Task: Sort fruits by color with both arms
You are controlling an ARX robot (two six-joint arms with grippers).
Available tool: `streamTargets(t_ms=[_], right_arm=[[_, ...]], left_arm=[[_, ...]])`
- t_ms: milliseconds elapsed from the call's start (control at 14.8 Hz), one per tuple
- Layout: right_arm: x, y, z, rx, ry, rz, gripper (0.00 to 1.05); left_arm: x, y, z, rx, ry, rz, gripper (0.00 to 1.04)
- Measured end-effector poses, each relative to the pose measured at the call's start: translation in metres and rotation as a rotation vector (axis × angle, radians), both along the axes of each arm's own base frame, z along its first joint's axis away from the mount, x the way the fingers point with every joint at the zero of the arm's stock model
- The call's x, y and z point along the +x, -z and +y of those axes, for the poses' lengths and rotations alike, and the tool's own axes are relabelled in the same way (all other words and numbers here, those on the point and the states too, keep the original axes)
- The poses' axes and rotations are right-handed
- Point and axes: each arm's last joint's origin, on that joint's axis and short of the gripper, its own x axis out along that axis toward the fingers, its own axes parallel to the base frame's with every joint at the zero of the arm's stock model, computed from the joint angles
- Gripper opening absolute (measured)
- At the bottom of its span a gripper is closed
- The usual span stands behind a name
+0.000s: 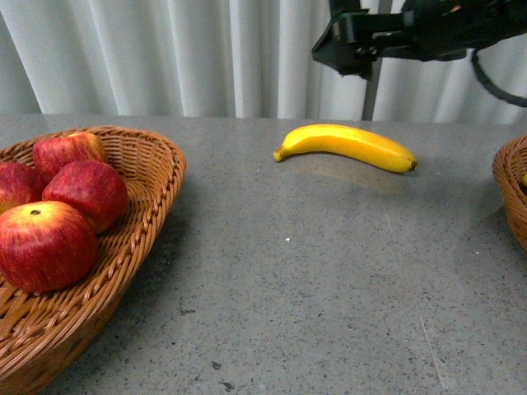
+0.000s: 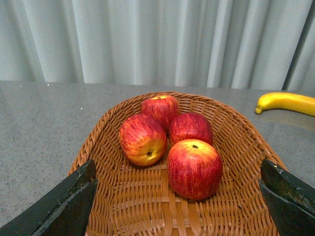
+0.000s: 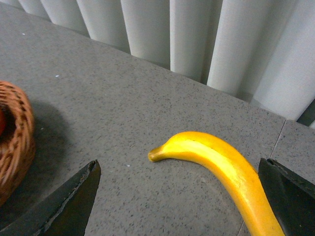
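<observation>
Banana — smooth, yellow, curved, dark-tipped — flat on the table, right of the basket. Four red, yellow-streaked apples in that basket. Left gripper over the apples, right gripper over the banana, jaws spread wide, both empty.

Front view: set low over the near edge of the grey table, tilted slightly down, facing across to the white curtain.

Left wrist view: close above the wicker basket, looking forward and down between the spread fingers of the left gripper.

Right wrist view: close over the banana, angled down between the parted fingers of the right gripper.

Shared: banana, basket, table and curtain show in all three views. The front view covers both wrist patches at once.
</observation>
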Motion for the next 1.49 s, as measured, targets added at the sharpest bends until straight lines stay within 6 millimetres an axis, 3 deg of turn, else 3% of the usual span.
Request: streamTargets(t_ms=[338, 542, 812, 1218, 1489], right_arm=[[0.053, 0.029, 0.017, -0.069, 0.023, 0.088, 0.98], [0.067, 0.051, 0.020, -0.178, -0.004, 0.112, 0.98], [0.090, 0.062, 0.024, -0.272, 0.011, 0.106, 0.98], [0.116, 0.066, 0.017, -0.348, -0.025, 0.144, 0.98], [0.112, 0.087, 0.029, -0.452, -0.140, 0.161, 0.98]], left_arm=[[0.000, 0.000, 0.000, 0.000, 0.000, 0.000, 0.98], [0.000, 0.000, 0.000, 0.000, 0.000, 0.000, 0.98], [0.000, 0.000, 0.000, 0.000, 0.000, 0.000, 0.98], [0.000, 0.000, 0.000, 0.000, 0.000, 0.000, 0.98], [0.000, 0.000, 0.000, 0.000, 0.000, 0.000, 0.98]])
